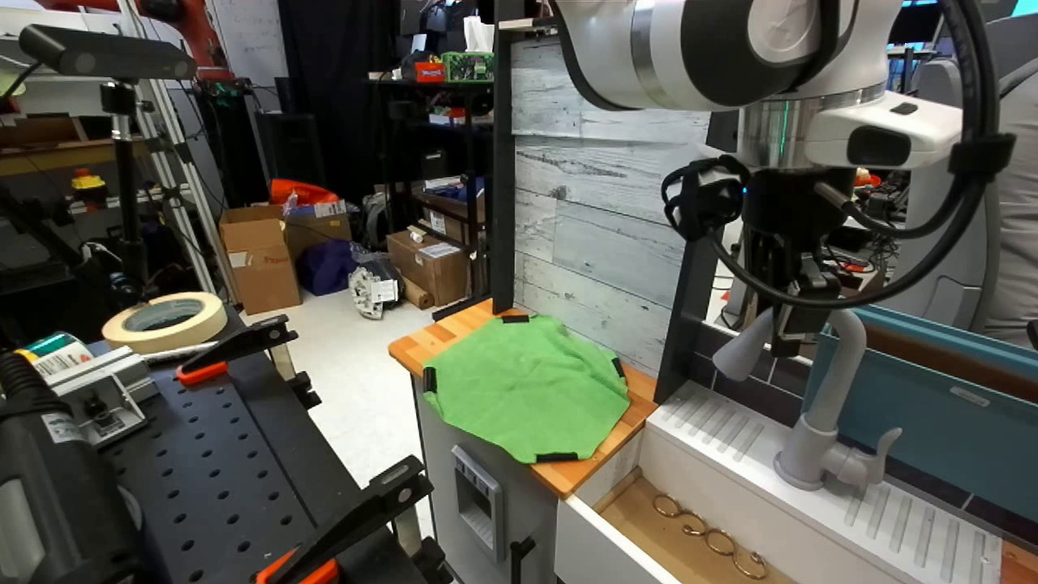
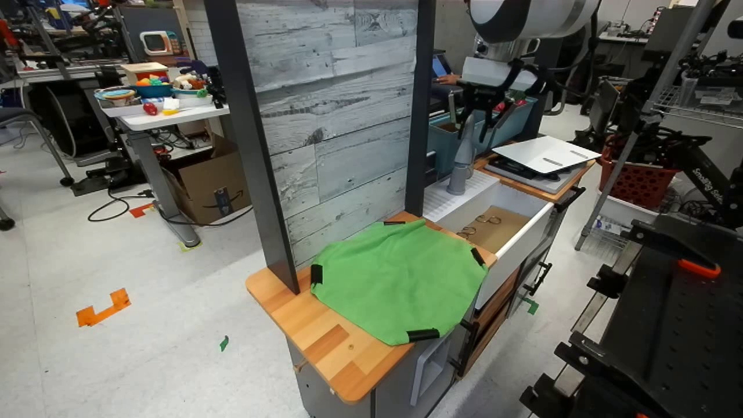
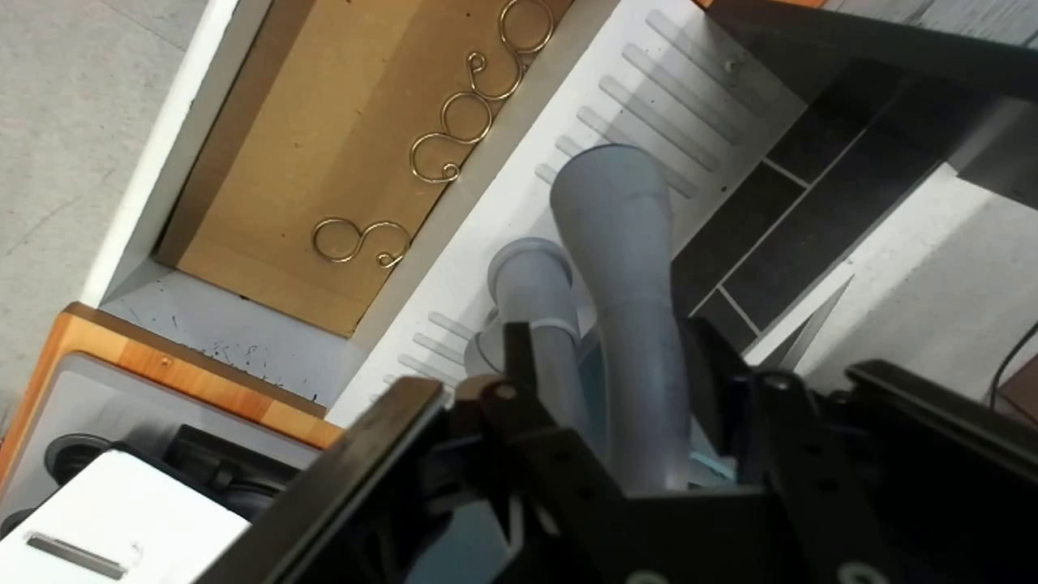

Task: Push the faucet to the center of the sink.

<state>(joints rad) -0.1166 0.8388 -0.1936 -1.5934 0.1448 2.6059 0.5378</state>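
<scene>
Arm (image 1: 730, 49) above faucet (image 1: 827, 405), wrist (image 1: 780, 134) vertical, jaws wide apart astride the spout (image 3: 636, 324), no grip on it

My wrist view comes through soft-edged: the gripper (image 3: 608, 357) across the lower part of the faucet (image 3: 624, 243) is nearly black and out of focus, the white panel (image 3: 138, 511) below and left of the faucet is washed out, and shadow bands run along the sink (image 3: 284, 146) to the faucet's left. Both exterior views reach me brighter and sharper, with pale light on the floor (image 2: 174, 325) left of the faucet, while the black curtain (image 1: 336, 97) up and left of it shows little detail.
</scene>
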